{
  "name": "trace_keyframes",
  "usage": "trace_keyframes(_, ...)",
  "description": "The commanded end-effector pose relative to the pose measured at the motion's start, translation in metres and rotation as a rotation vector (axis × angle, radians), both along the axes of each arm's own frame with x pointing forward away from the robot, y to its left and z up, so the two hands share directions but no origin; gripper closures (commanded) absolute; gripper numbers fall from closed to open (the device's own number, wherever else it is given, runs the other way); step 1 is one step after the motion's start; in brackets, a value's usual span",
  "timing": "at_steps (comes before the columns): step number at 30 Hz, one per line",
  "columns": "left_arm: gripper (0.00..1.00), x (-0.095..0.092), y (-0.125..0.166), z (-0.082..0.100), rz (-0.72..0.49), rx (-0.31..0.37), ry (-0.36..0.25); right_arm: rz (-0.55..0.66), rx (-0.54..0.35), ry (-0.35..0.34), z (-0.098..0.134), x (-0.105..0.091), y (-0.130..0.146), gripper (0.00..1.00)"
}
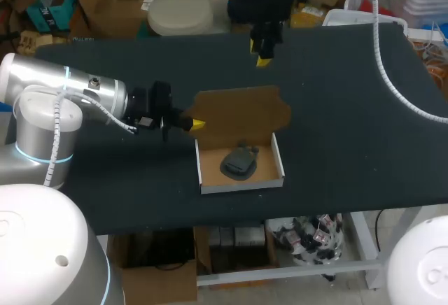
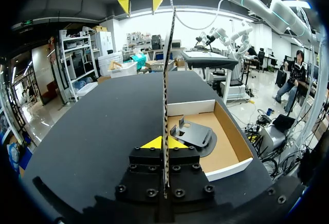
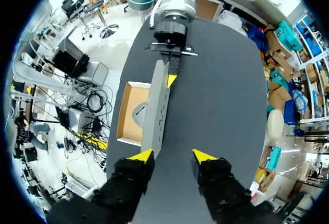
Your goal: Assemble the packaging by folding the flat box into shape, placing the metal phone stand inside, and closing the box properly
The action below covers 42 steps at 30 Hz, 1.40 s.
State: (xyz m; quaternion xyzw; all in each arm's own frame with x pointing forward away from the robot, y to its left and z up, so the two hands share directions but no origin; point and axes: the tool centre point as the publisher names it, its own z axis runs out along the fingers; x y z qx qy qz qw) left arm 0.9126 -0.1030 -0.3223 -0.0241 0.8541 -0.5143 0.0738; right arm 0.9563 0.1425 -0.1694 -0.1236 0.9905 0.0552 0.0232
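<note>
A dark matte table (image 1: 350, 123) on a white frame spans the middle of the view.

Overhead; opposed wrist views; shared box (image 1: 238, 112)

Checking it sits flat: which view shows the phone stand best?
The left wrist view: the phone stand lies close and unobstructed in the box. The head view shows it small and dark; in the right wrist view the raised lid half hides it.

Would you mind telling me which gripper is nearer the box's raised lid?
Left. The left gripper is shut on the lid at its side edge; the right gripper hangs open just past its free edge.
</note>
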Motion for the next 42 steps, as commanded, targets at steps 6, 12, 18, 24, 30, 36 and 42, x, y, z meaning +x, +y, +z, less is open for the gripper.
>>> trace_keyframes(6,1.00,0.000,0.000,-0.001,-0.002,0.000,0.001,0.012,-0.060,0.031,-0.017,0.002,0.025,0.55)
trace_keyframes(12,1.00,0.000,0.000,-0.001,-0.002,0.000,0.001,0.019,-0.066,0.045,-0.026,0.000,0.033,0.56)
trace_keyframes(18,1.00,0.000,0.000,-0.001,-0.002,0.000,0.001,0.028,-0.069,0.062,-0.037,-0.008,0.037,0.56)
trace_keyframes(24,1.00,0.000,0.000,-0.001,-0.002,0.000,0.001,0.033,-0.066,0.074,-0.044,-0.019,0.039,0.56)
trace_keyframes(30,1.00,0.000,0.000,-0.001,-0.002,0.000,0.001,0.037,-0.063,0.075,-0.048,-0.028,0.039,0.57)
trace_keyframes(36,1.00,0.000,0.000,-0.001,-0.002,0.000,0.001,0.041,-0.062,0.078,-0.052,-0.038,0.040,0.57)
trace_keyframes(42,1.00,0.000,0.000,-0.001,-0.002,0.000,0.001,0.042,-0.070,0.068,-0.053,-0.045,0.040,0.56)
